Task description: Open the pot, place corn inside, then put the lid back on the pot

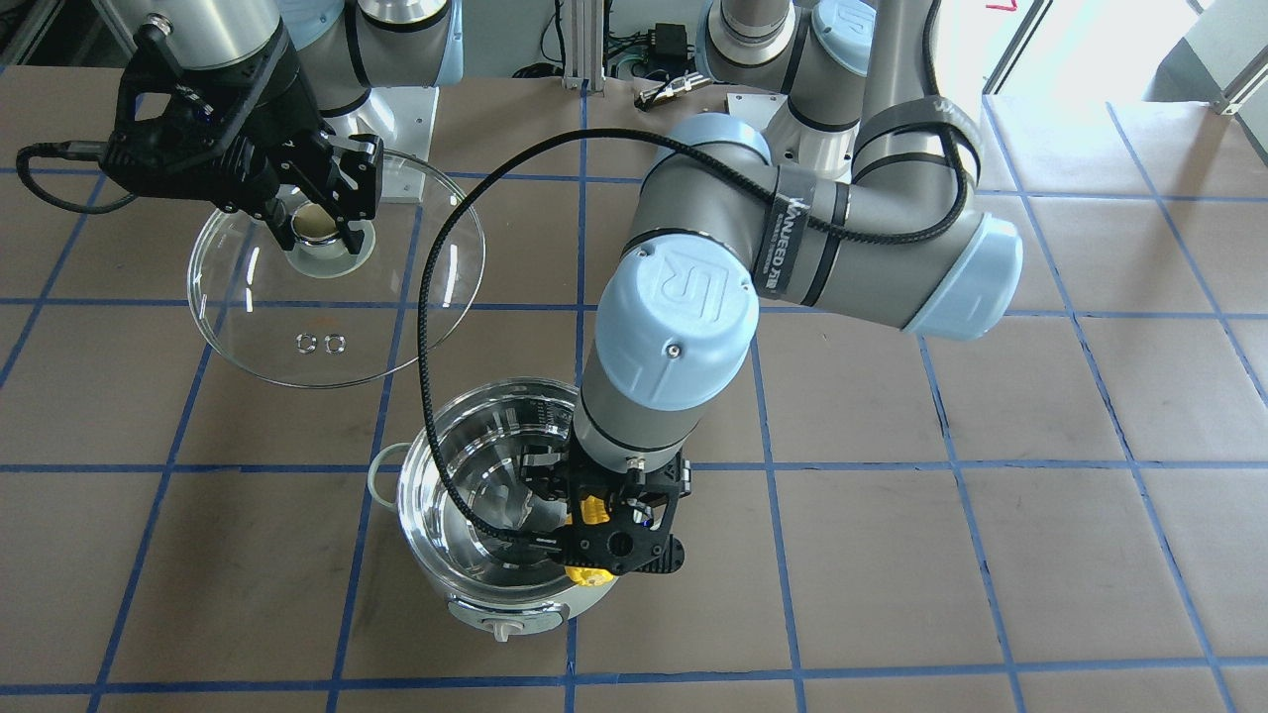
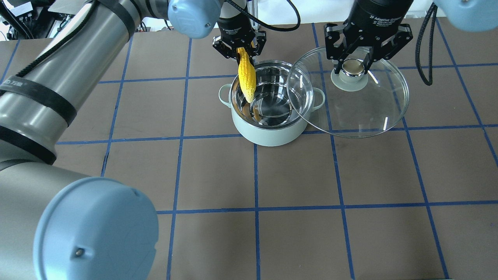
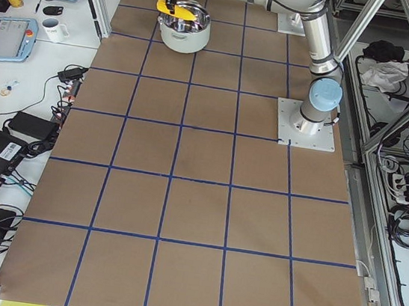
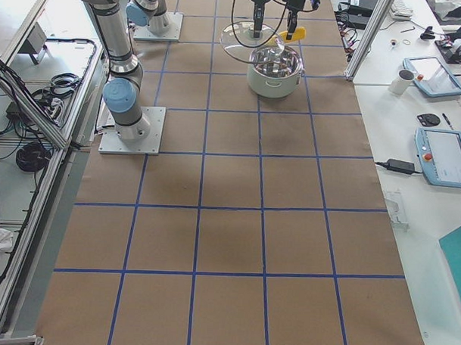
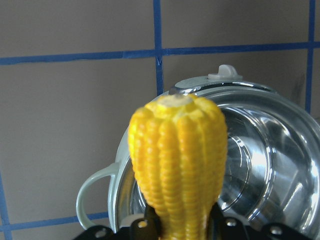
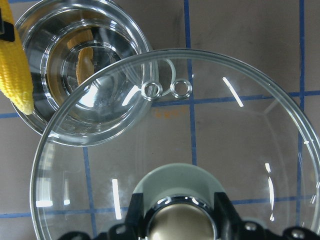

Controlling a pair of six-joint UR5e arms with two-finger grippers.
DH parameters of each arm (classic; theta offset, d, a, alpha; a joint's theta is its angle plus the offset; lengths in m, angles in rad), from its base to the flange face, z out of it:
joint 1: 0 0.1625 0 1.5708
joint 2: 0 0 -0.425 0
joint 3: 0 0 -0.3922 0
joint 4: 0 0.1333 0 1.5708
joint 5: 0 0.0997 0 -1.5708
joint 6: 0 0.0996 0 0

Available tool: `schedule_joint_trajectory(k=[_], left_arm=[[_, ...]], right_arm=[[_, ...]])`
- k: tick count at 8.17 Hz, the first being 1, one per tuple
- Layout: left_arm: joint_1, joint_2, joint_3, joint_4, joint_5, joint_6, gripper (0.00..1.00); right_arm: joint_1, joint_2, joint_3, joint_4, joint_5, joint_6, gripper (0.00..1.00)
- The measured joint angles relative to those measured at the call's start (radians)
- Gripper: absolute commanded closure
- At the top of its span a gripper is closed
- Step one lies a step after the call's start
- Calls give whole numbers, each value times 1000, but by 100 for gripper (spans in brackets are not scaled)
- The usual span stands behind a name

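The pale mint pot stands open on the table, its steel inside empty. My left gripper is shut on the thick end of the yellow corn. The cob hangs point down over the pot's far left rim, its tip inside the opening. In the left wrist view the corn fills the middle, above the pot. My right gripper is shut on the beige knob of the glass lid. It holds the lid level, in the air, to the right of the pot, and the lid's edge overlaps the pot's right handle.
The brown table top is marked by a blue tape grid. The left arm's wrist hangs over the pot in the front-facing view. Benches with tablets and mugs stand beyond the table's far edge.
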Motion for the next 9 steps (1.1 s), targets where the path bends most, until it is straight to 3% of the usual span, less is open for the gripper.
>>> schedule_joint_trajectory(k=[2, 3, 5, 6, 7, 9], left_arm=[[-21, -58, 25, 32, -2, -33, 92], [-25, -72, 25, 36, -2, -40, 78], [-47, -85, 24, 28, -2, -61, 76], [-62, -84, 24, 3, -2, -69, 69], [-74, -86, 24, -18, -2, -74, 46], [-90, -86, 21, -31, -2, -83, 42]], right_arm=[[-1, -1, 1, 1, 0, -1, 65], [-1, -2, 2, 1, 0, -1, 65], [-1, -2, 2, 2, 0, -3, 65], [-1, -2, 2, 2, -2, -5, 65], [-1, -1, 3, 2, -5, -13, 65], [-1, -1, 3, 1, -8, -21, 64]])
